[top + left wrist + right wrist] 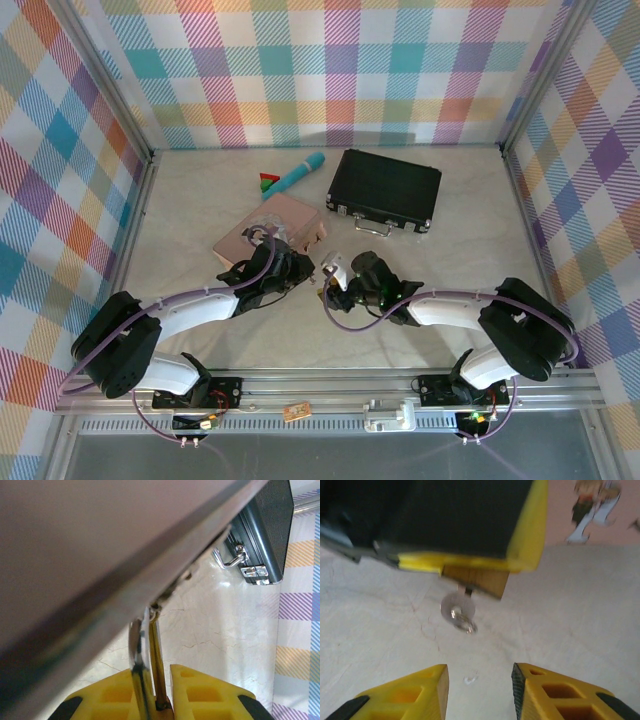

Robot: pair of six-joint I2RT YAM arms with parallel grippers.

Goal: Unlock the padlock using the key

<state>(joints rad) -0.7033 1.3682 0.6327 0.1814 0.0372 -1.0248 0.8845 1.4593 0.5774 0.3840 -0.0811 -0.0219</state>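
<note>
Brass padlock (pixel 479 580) sat clamped in left gripper (pixel 155 680), just beside pink tin (pixel 290 215). Key (pixel 457 607) looked seated in keyhole, head + ring hanging below. Right gripper (pixel 479 672) stood part open, empty, near key, not touching. We judged insertion done; turn + shackle release left. Shackle state: couldn't tell

The black case (pixel 265 525) is ribbed with a shiny metal handle (pixel 227 560), the table (pixel 215 630) looks like smooth pale marble, and the padlock (pixel 480 580) shows dull brass.
</note>
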